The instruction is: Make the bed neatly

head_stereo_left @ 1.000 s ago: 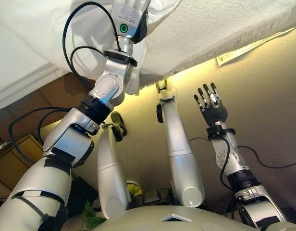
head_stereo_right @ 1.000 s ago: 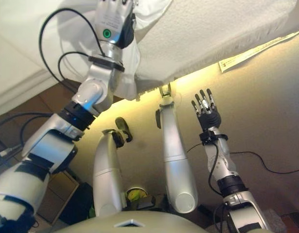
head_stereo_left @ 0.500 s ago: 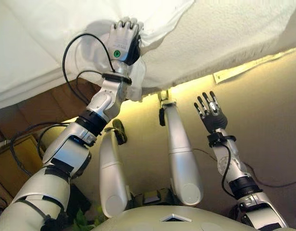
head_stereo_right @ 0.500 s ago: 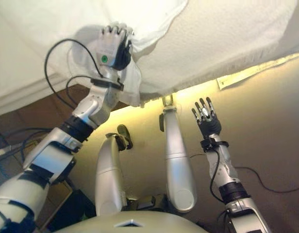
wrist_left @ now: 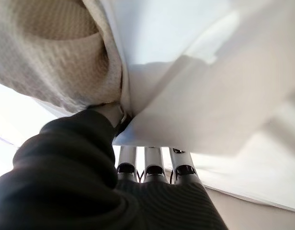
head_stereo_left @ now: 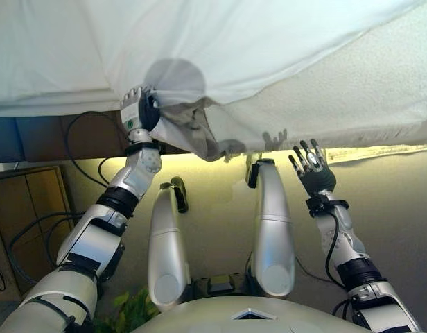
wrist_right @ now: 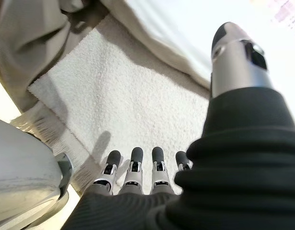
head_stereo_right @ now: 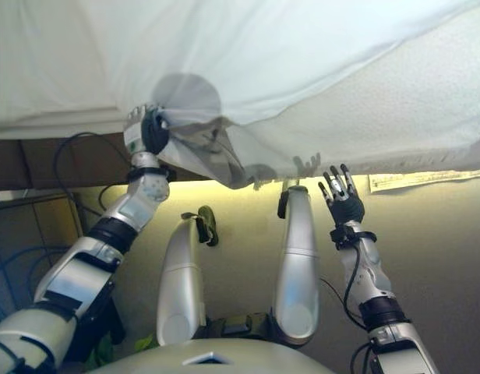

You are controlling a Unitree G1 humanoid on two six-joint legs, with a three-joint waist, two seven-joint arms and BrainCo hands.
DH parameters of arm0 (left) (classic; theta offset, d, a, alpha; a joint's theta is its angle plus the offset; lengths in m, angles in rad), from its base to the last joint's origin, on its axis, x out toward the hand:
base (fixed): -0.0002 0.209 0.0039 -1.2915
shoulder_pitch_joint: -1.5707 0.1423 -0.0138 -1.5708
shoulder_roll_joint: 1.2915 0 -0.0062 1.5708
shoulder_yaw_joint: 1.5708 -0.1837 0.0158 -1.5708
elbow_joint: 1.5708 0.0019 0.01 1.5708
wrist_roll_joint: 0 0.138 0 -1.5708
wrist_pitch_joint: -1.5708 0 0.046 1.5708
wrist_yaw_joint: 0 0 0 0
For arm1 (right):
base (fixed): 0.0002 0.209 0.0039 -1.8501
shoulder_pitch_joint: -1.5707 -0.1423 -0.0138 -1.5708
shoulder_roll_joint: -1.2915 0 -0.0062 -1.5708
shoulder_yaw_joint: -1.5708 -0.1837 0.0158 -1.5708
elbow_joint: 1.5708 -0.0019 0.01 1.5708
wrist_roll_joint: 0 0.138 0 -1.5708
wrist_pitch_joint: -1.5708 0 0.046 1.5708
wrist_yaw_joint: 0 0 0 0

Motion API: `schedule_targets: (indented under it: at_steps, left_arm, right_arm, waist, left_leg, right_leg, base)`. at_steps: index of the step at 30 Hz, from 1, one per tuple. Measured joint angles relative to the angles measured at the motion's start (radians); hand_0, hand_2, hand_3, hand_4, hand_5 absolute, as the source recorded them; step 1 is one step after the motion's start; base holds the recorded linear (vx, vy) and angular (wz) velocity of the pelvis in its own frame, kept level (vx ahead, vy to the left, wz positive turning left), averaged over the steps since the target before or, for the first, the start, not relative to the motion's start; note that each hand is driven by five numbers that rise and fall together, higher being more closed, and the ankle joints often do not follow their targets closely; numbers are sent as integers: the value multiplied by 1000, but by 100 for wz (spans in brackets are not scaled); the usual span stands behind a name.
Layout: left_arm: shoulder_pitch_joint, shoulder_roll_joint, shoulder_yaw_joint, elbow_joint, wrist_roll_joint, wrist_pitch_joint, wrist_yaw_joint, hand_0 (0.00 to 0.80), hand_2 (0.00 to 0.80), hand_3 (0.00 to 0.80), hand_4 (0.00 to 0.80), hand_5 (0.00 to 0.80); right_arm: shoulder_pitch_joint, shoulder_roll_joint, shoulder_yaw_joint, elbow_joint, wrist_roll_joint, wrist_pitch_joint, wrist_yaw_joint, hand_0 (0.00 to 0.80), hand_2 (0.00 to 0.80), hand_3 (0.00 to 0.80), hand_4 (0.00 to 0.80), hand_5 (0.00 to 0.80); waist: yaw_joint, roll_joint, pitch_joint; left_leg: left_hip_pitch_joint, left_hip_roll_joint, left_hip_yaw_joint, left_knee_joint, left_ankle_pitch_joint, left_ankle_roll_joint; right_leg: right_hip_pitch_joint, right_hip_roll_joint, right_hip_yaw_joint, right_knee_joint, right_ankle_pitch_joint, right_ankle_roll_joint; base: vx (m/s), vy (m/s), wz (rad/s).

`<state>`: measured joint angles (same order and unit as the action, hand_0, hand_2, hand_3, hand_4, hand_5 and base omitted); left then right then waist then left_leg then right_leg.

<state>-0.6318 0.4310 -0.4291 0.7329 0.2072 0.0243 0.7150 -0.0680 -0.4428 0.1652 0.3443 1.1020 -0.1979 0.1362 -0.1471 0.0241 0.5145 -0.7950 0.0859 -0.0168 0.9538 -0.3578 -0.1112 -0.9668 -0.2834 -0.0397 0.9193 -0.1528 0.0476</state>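
- I count two covers on the bed: one smooth white sheet (head_stereo_left: 220, 48) filling the top of the frame, and one nubbly cream blanket (head_stereo_left: 366, 90) under it at the right.
- My left hand (head_stereo_left: 138, 111), at centre left in the eye views, is closed round a bunched fold of the white sheet; in the left wrist view the cloth wraps over the fingers (wrist_left: 152, 158).
- The gathered cloth hangs just right of that hand, above the lit gap under the bed.
- My right hand (head_stereo_left: 312, 166), at centre right, is spread with straight fingers, palm toward the blanket's hanging edge, gripping nothing.
- One paper label (head_stereo_right: 411, 181) hangs at the bed's lower edge, right of the right hand; I cannot read its print.
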Motion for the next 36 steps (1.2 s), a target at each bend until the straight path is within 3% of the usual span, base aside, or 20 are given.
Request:
schedule_targets:
  at_steps: [7,8,9,18,25,36]
  left_arm:
    - [44,24,118,205,-253,-15,-43,800,800,800,800,800]
    - [42,23,129,220,-272,-22,-56,474,474,474,474,474]
    - [40,23,139,226,-283,-31,-64,0,0,0,0,0]
    - [60,29,134,223,-298,-39,-111,0,0,0,0,0]
    - [75,41,80,35,-157,-143,-155,0,0,0,0,0]
    - [61,93,18,-217,-43,-186,-183,0,0,0,0,0]
  right_arm:
    - [12,-3,7,11,2,-3,3,0,0,0,0,0]
    - [12,-4,14,10,2,-5,-2,0,0,0,0,0]
    - [11,-4,22,10,4,-10,-6,0,0,0,0,0]
    - [31,0,41,5,11,-33,-40,0,0,0,0,0]
    - [34,40,12,6,10,-42,-27,0,0,0,0,0]
    - [34,83,7,4,10,-43,-22,0,0,0,0,0]
  waist:
    - [2,2,1]
    - [1,2,1]
    - [2,2,1]
    - [28,4,2]
    - [46,2,3]
    - [50,-13,6]
  left_leg:
    - [41,2,-6,-9,2,0]
    - [46,4,-7,-13,4,1]
    - [48,5,-7,-17,6,0]
    - [32,20,-15,-24,11,-2]
    - [12,24,-10,-29,16,-5]
    - [-12,23,-12,-23,15,-4]
  right_leg:
    - [63,-14,-16,-2,-16,6]
    - [69,-16,-21,-4,-17,6]
    - [74,-16,-24,-8,-17,6]
    - [69,0,-40,-26,-16,7]
    - [65,4,-43,-54,-2,25]
    - [50,21,-34,-69,5,34]
  base:
    - [30,23,11]
    - [3,6,10]
    - [-11,4,6]
    - [-13,-30,2]
    - [5,-31,3]
    - [14,-35,-1]
